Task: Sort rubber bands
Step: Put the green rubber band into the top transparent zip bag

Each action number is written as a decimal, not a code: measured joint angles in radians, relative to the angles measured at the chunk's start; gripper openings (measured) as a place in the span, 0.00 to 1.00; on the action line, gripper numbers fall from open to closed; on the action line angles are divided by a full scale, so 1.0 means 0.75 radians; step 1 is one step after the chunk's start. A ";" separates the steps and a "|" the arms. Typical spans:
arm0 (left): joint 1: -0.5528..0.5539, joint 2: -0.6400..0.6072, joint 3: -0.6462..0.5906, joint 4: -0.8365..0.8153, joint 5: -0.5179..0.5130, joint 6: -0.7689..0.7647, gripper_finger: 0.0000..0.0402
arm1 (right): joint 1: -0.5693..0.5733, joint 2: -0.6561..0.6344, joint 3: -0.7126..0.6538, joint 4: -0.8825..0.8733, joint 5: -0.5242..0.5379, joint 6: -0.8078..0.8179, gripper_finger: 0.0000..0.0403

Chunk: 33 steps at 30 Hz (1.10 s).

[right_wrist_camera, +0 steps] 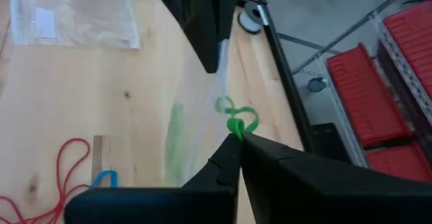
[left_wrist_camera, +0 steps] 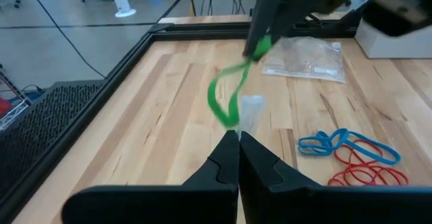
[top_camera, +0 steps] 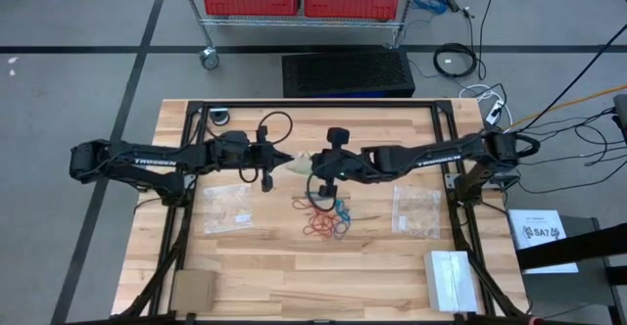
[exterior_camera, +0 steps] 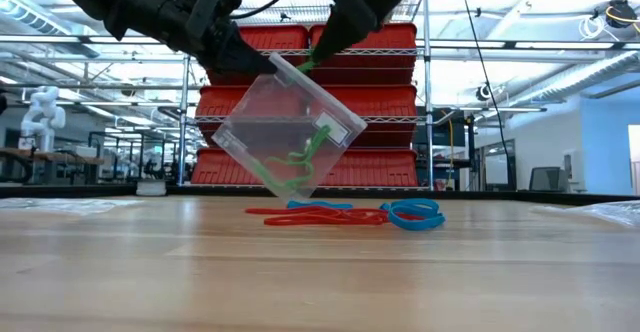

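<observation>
Above the table [top_camera: 294,276] our left gripper [exterior_camera: 240,60] pinches a clear bag [exterior_camera: 290,132] aloft while our right gripper [exterior_camera: 322,54], closed on green bands [exterior_camera: 300,157], feeds them in; next we'd release, then fetch bands [top_camera: 325,219] from the table.

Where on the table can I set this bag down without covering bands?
Bare wood lies between the flat clear zip bag and the loose red and blue rubber bands, and along the front between the brown cardboard square and white box. The centre is crowded.
</observation>
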 joint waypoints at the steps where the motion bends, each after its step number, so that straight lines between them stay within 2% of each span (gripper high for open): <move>1: 0.000 0.000 0.000 -0.001 0.000 0.001 0.00 | 0.007 -0.010 0.000 -0.006 0.018 0.001 0.00; 15: 0.000 0.000 0.001 -0.004 -0.002 -0.001 0.00 | 0.025 -0.036 0.000 -0.203 0.019 0.101 0.00; 33: 0.002 0.000 0.001 -0.006 -0.004 -0.001 0.00 | 0.062 -0.068 0.000 -0.222 -0.017 0.133 0.00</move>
